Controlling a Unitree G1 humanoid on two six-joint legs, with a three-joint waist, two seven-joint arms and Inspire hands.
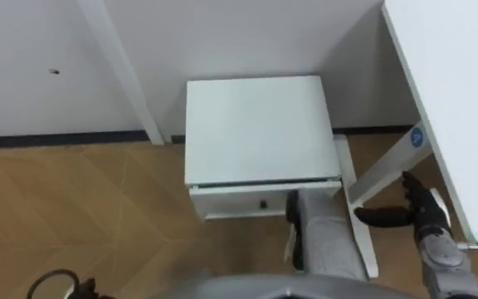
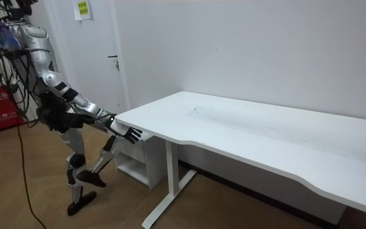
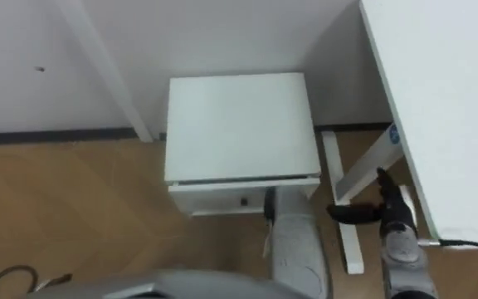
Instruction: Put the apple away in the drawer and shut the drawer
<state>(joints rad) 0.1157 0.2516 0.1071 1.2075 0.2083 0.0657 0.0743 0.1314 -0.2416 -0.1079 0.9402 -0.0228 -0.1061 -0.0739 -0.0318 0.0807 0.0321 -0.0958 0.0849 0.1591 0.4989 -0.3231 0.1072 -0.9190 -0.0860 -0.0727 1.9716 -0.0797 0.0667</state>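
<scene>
Drawer front (image 1: 239,202) of the small white square-topped cabinet (image 1: 256,124) has the robot's grey leg at it; the right hand (image 1: 421,218) is spread and empty beside the white desk's (image 1: 455,83) edge.

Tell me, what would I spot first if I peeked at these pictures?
Probably the small white boxy drawer cabinet against the wall, mid-picture in the eye views, with the robot's grey leg raised to its drawer front. Then the robot's dark right hand, fingers spread, beside the big white flat-topped table on the right.
</scene>
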